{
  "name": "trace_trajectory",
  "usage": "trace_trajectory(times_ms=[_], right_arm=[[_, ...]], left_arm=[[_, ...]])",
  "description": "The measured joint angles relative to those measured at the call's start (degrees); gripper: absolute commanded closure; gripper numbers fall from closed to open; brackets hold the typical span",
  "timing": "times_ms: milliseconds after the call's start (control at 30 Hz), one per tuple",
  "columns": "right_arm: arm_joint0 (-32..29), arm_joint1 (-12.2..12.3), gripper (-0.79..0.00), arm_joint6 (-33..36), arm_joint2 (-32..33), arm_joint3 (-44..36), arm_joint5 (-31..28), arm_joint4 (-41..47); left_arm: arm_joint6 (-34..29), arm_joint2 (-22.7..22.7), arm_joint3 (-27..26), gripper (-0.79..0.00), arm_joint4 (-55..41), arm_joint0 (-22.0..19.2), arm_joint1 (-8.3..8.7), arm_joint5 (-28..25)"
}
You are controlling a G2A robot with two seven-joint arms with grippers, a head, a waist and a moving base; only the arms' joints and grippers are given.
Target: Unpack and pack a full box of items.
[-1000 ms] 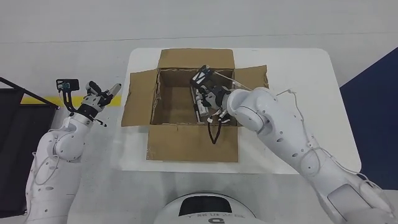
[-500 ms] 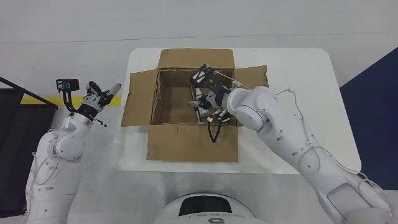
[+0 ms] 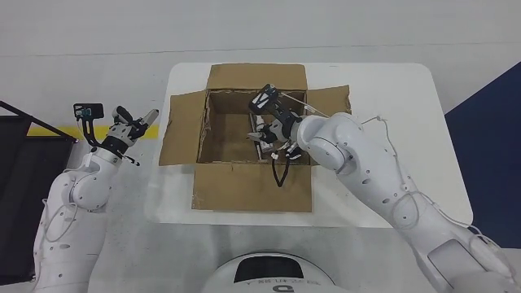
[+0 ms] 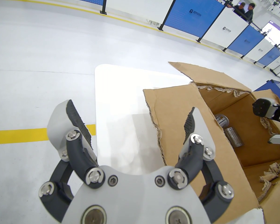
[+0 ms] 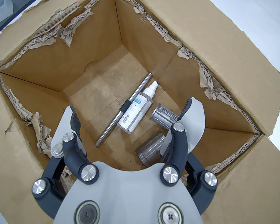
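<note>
At the left of the top view, off the table's [image 3: 391, 130] edge, the left gripper [image 3: 137, 124] has its jaws spread wide with nothing between them. The cardboard box [image 3: 252, 189] sits mid-frame, flaps folded out (torn along the rims). In its right half the right gripper [image 3: 265, 134] hangs, jaws wide apart and empty, over a metal rod [image 5: 112, 124], a spray bottle [image 5: 136, 110] and two metal cylinders [image 5: 164, 117] lying on the floor.
</note>
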Motion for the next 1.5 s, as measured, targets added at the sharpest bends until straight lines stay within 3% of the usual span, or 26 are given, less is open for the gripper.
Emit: trace_trajectory(times_ms=[833, 867, 967, 1300, 1500], right_arm=[[0.0, 0.0, -0.742, 0.0, 0.0, 0.0, 0.0, 0.0], [0.0, 0.0, -0.785, 0.0, 0.0, 0.0, 0.0, 0.0], [-0.25, -0.11, -0.785, -0.45, -0.28, 0.3, -0.4, 0.15], [5.99, -3.02, -0.785, 6.97, -4.65, 4.52, 5.59, 1.93], [7.71, -4.14, -0.785, 10.13, -5.4, 7.12, 6.34, 4.78]], left_arm=[[0.0, 0.0, 0.0, -0.785, 0.0, 0.0, 0.0, 0.0], [0.0, 0.0, 0.0, -0.785, 0.0, 0.0, 0.0, 0.0], [0.0, 0.0, 0.0, -0.785, 0.0, 0.0, 0.0, 0.0], [0.0, 0.0, 0.0, -0.785, 0.0, 0.0, 0.0, 0.0], [0.0, 0.0, 0.0, -0.785, 0.0, 0.0, 0.0, 0.0]])
